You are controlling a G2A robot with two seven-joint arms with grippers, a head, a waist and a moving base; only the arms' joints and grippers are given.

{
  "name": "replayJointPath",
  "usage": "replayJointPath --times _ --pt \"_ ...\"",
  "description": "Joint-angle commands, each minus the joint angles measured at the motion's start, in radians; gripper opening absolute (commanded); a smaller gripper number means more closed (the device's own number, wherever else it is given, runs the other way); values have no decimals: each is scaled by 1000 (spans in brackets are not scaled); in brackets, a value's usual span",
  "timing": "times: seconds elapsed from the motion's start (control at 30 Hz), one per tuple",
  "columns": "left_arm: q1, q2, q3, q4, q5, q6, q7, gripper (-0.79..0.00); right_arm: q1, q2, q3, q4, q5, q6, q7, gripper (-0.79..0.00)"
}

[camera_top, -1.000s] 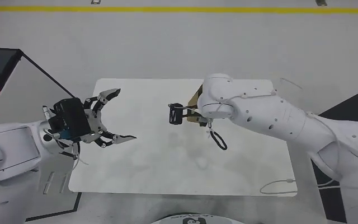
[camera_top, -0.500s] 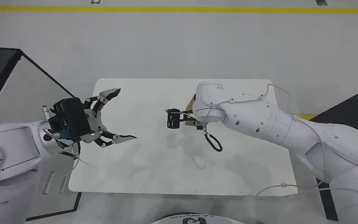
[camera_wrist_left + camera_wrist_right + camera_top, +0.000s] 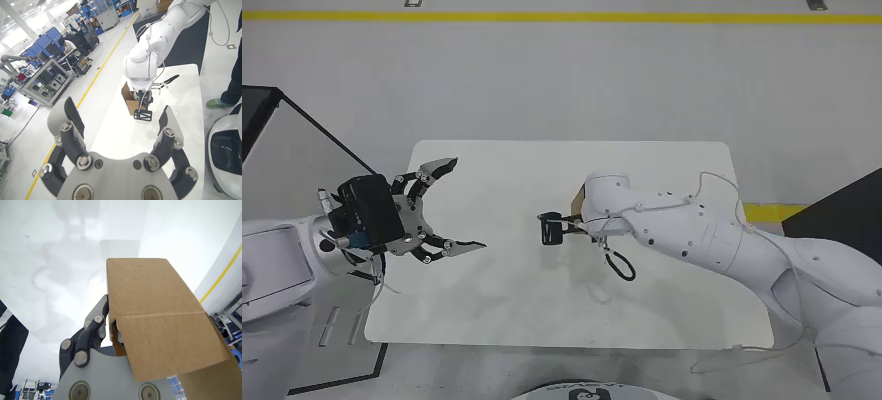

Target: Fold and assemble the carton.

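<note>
The right claw [image 3: 110,315] is pinched on one wall of the carton [image 3: 151,306]. A grey metal finger [image 3: 105,308] with a black ribbed pad presses on the wall's outer face, and the opposing finger sits inside, mostly hidden by cardboard. The carton is plain brown corrugated board, matte and faintly fibrous. It is boxy, with a sharp crease across the panel nearest the claw and a flat flap [image 3: 170,347] folding out over the claw's base plate. In the left wrist view it shows as an open-mouthed box [image 3: 130,103] tucked under the smooth, rounded white shell of the right arm [image 3: 140,64], low over the desk [image 3: 542,300]. I cannot tell whether it touches the surface.

Well apart from it, the left claw [image 3: 464,203] hangs spread wide and empty, its curved fingers lined with black toothed rubber on silver backing. The desk beneath is a glossy white slab with rounded corners.
</note>
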Motion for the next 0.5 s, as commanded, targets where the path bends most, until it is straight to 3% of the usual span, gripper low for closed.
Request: replayJointPath --times 0.0,0.47 --pt "0 0 0 0 0 0 0 0 -15 -10 0 26 -30 -22 -22 -785" --pt "0 0 0 0 0 0 0 0 -65 -27 0 65 -103 -22 -22 -785"
